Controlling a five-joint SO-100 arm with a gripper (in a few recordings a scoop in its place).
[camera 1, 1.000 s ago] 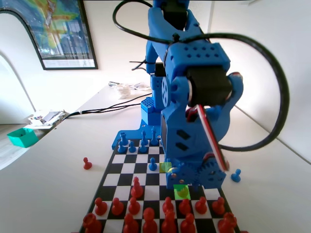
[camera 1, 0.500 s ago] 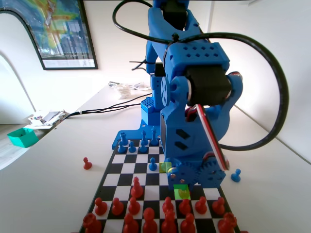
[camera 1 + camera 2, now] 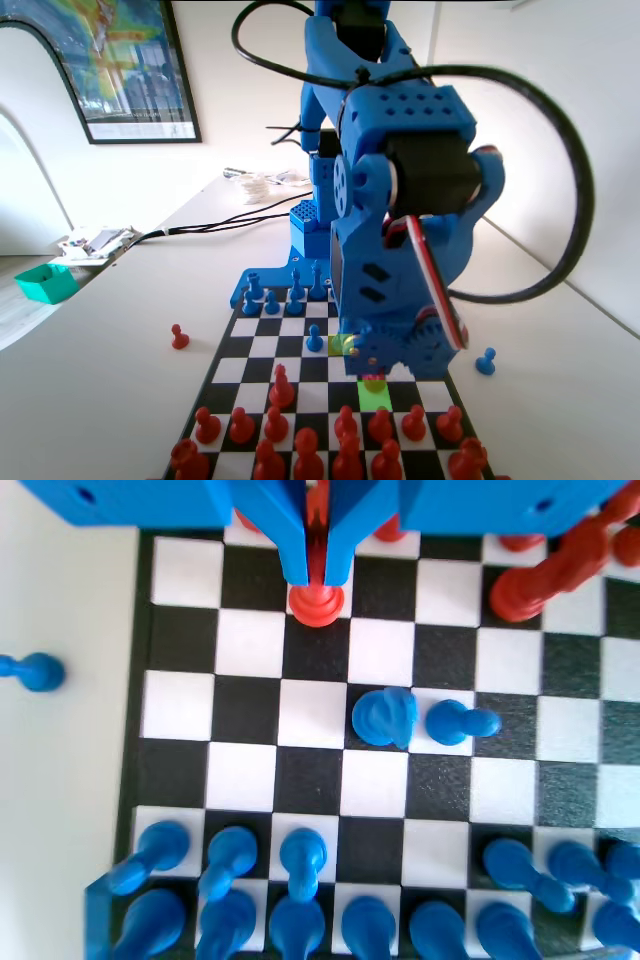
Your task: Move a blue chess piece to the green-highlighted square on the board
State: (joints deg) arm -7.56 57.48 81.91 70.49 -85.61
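the pincer (image 3: 316,575) hangs low over the board (image 3: 180,570), and in the wrist view its two jaws stand close together with a red pawn (image 3: 317,602) between them; the jaws look closed on the pawn's upper part, while its round base shows just below the tips. in the fixed view the blue arm (image 3: 400,230) leans far over the middle of the board and hides most of the pincer, but a small red shape shows under it at the far edge of the green-highlighted square (image 3: 376,394). the paler yellow-green square (image 3: 340,345) lies one row further from the camera and one file to the left in that view, partly covered by the arm.

the blue chess piece (image 3: 385,717) stands near the board's middle in the wrist view, just beside a blue pawn (image 3: 455,723) and well apart from the pincer. it is blurred, so its shape is hard to read.

as a judgement, the step in hand is clearing the red pawn from the green cell, not yet moving the blue piece. the next move calls for lifting the pawn straight up, clear of the red pieces (image 3: 345,430) close by, and setting it aside on the desk (image 3: 100,350)
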